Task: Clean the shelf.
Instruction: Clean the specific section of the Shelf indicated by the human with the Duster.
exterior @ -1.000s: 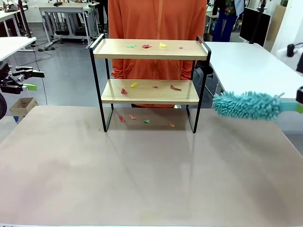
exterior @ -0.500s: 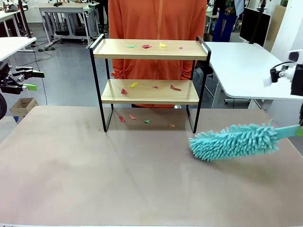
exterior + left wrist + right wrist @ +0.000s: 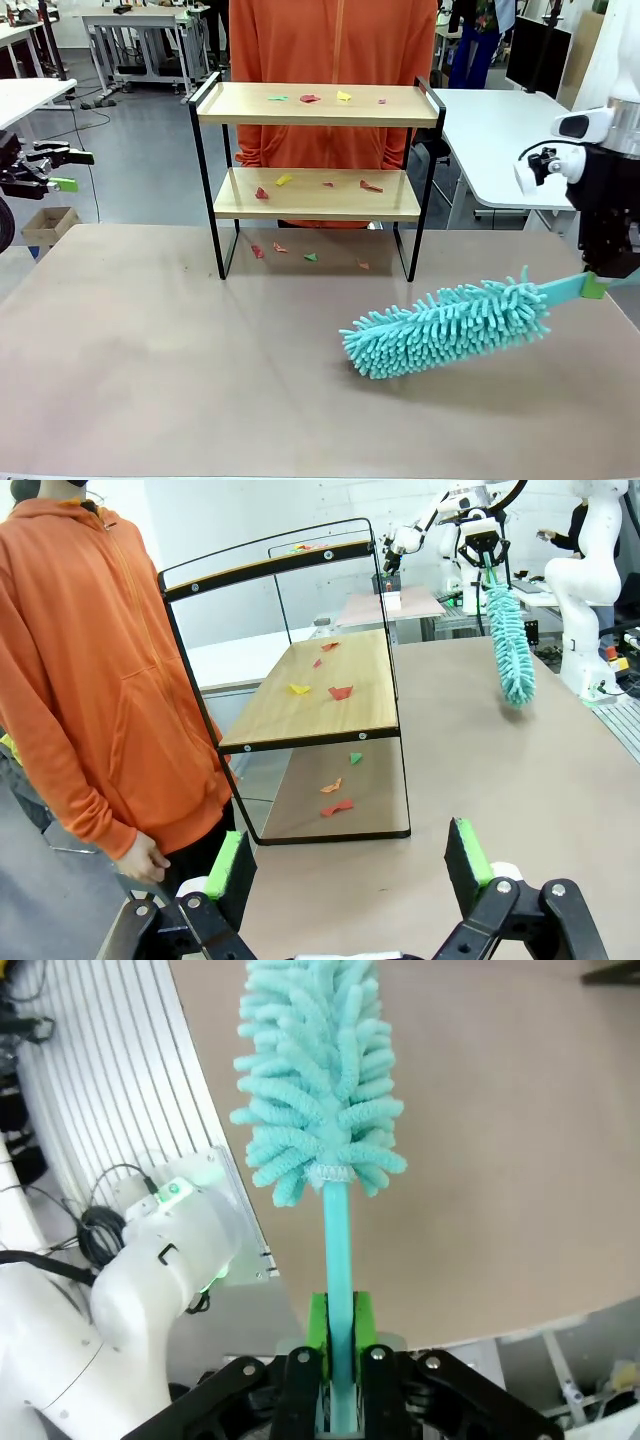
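Observation:
The shelf (image 3: 318, 117) stands at the far middle of the table, with small coloured paper scraps (image 3: 310, 98) on both wooden boards and on the table beneath it. In the left wrist view the shelf (image 3: 300, 718) is seen from its end. My right gripper (image 3: 597, 285) is shut on the handle of a teal fluffy duster (image 3: 445, 328), whose head hangs low over the table, right of centre and in front of the shelf. The right wrist view shows the duster (image 3: 318, 1080) held between the gripper's (image 3: 338, 1335) green pads. My left gripper (image 3: 72, 170) stands open off the table's left edge, its fingers (image 3: 348, 855) holding nothing.
A person in an orange hoodie (image 3: 330, 40) stands right behind the shelf, hands down. The beige table (image 3: 200, 350) is bare in front and to the left. A white table (image 3: 520, 130) stands at the back right.
My right arm has swung the duster down and leftward from the table's right edge to over the table in front of the shelf. The left arm has not moved.

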Action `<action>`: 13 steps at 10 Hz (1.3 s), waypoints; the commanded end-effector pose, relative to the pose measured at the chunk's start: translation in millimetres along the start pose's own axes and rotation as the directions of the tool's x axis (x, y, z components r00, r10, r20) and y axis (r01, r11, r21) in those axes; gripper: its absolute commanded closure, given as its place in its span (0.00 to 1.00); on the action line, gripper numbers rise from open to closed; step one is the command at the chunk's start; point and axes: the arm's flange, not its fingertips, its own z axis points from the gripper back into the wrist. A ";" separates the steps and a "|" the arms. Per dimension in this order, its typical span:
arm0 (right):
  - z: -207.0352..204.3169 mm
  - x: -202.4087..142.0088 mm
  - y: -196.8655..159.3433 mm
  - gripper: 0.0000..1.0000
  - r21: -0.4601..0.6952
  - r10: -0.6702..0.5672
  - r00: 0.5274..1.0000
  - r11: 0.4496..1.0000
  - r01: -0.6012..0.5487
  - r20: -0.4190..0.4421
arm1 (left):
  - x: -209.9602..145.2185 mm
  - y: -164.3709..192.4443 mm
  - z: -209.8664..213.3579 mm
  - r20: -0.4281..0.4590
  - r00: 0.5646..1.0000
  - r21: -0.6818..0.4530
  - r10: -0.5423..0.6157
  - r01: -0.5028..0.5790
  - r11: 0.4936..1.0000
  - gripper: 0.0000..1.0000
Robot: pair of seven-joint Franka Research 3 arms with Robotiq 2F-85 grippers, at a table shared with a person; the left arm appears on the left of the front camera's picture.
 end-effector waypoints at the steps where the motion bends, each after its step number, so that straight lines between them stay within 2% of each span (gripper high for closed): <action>1: 7.8 -2.7 -26.3 0.87 0.015 0.003 0.994 1.000 -0.004 0.110 | 3.3 -1.8 0.9 0.004 1.000 0.001 -0.004 0.004 1.000 0.00; 2: 0.0 0.0 0.0 0.87 0.000 0.000 1.000 1.000 0.000 0.000 | 3.3 -1.8 0.9 0.004 1.000 0.001 -0.004 0.004 1.000 0.00; 13: 0.0 0.0 0.0 0.87 0.000 0.000 1.000 1.000 0.000 0.000 | 3.3 -1.8 0.9 0.004 1.000 0.001 -0.004 0.004 1.000 0.00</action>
